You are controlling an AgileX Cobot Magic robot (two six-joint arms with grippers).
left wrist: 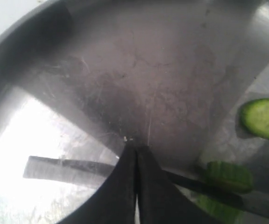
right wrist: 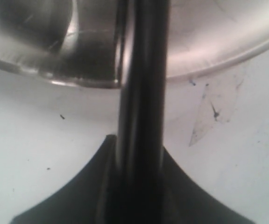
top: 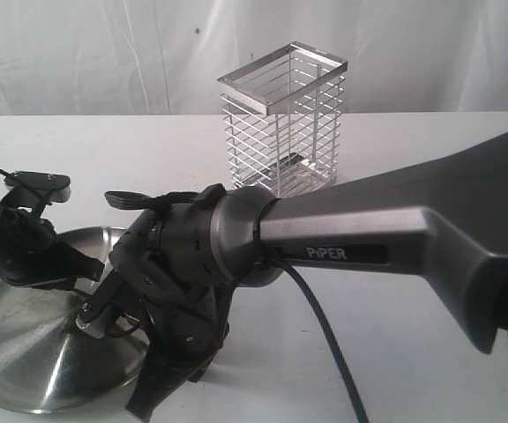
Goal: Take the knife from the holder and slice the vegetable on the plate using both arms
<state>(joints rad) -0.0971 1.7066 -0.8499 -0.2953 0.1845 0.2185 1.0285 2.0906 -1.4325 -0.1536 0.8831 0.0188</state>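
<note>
The brushed metal plate (top: 20,370) lies at the front left. My right gripper (right wrist: 139,144) is shut on the black handle of the knife (right wrist: 141,70), which reaches over the plate's rim (right wrist: 209,46). In the left wrist view the dark knife blade (left wrist: 64,167) lies low across the plate (left wrist: 139,70) and crosses the green vegetable (left wrist: 228,176). One round cut slice (left wrist: 263,117) lies apart from it. My left gripper (left wrist: 135,148) is shut with nothing seen between its fingers, just beside the vegetable. The wire holder (top: 282,119) stands at the back, with no knife showing in it.
The right arm's grey link (top: 369,238) stretches across the table from the right and the gripper hides part of the plate's right side. The left arm (top: 7,247) leans over the plate's far left. White table (top: 413,352) surrounds the plate.
</note>
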